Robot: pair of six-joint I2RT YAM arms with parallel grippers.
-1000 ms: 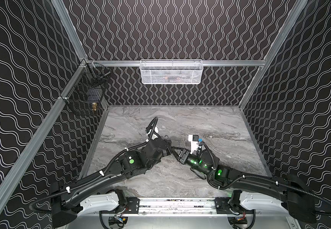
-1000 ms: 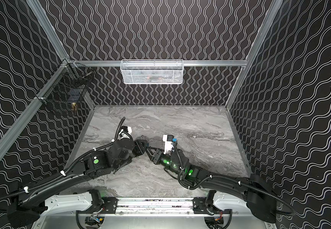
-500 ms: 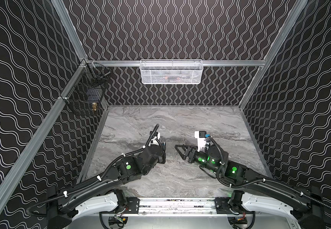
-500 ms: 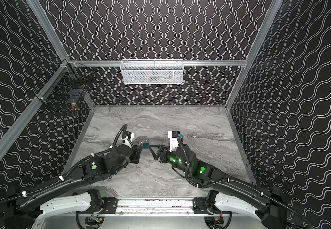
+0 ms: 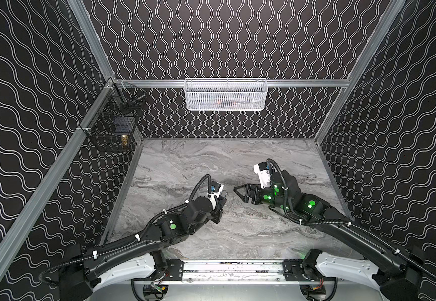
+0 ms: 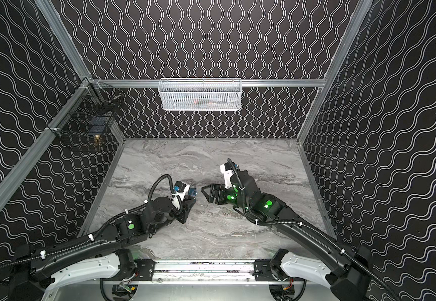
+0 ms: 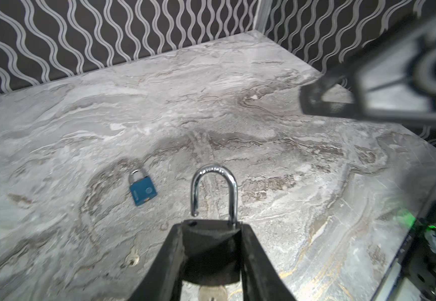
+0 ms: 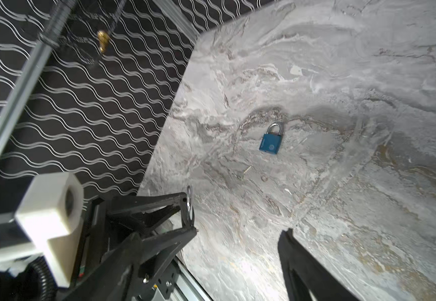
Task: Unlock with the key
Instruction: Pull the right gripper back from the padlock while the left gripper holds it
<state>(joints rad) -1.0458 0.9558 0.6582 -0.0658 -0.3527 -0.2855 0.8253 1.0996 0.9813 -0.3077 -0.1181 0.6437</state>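
In the left wrist view my left gripper (image 7: 211,229) is shut on the body of a black padlock (image 7: 211,245). The padlock's silver shackle (image 7: 213,172) is raised, with one leg out of its hole. A silver key (image 7: 213,293) shows just under the lock body, between my fingers. In both top views my right gripper (image 5: 239,194) is to the right of the left gripper, a short gap away, open and holding nothing. In the right wrist view only bare table lies between its fingers (image 8: 287,242).
A shut blue padlock (image 7: 142,190) lies flat on the marble table (image 7: 289,146), ahead of the left gripper. A loose key (image 7: 132,258) lies near it. A white mesh basket (image 5: 226,95) hangs on the back wall and a black wire basket (image 5: 115,125) on the left wall.
The right gripper was at the lock in the left gripper; it has opened and drawn back to the right. The left arm has pulled back slightly, still holding the padlock.
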